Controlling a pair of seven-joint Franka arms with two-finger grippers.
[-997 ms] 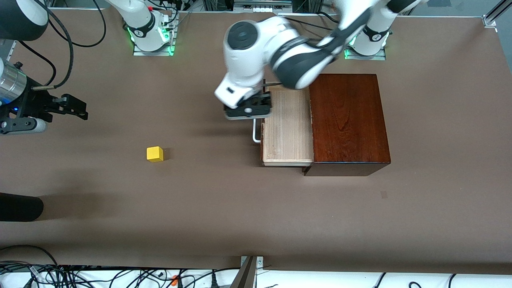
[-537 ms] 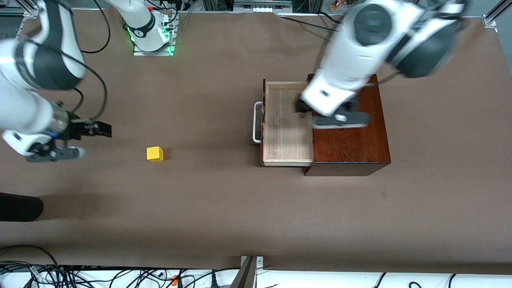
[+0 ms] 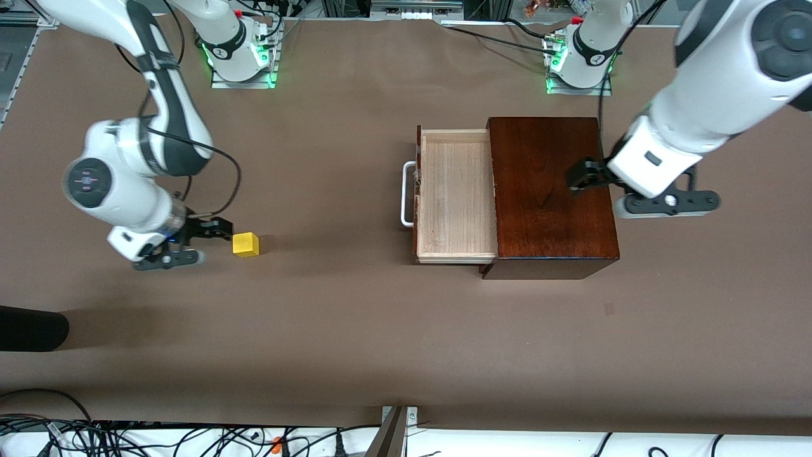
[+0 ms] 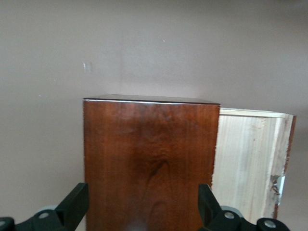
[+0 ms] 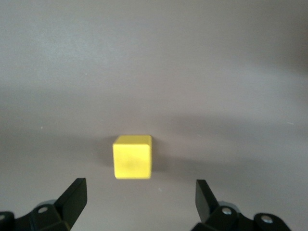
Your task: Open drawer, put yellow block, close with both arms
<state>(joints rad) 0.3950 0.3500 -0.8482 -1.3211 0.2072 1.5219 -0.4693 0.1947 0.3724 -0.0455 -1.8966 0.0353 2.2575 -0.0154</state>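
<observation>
The yellow block (image 3: 245,244) sits on the brown table, toward the right arm's end. My right gripper (image 3: 217,230) is open and empty, well above the table, over the block's side toward the right arm's end. In the right wrist view the block (image 5: 132,156) lies just ahead of the open right gripper (image 5: 139,202), not between the fingers. The drawer (image 3: 453,190) is pulled out of the dark wooden box (image 3: 552,190), empty, with its white handle (image 3: 405,193) showing. My left gripper (image 3: 578,178) is open and empty over the box top (image 4: 149,159); the drawer tray (image 4: 248,163) shows beside it.
A black object (image 3: 32,327) lies at the table's edge near the right arm's end, nearer to the camera than the block. Cables (image 3: 190,438) run along the near edge. Both arm bases (image 3: 238,51) stand along the table's top edge.
My left gripper left the drawer handle and swung over the box top to its end toward the left arm. My right gripper came down toward the yellow block but is still well above it. The drawer stays open.
</observation>
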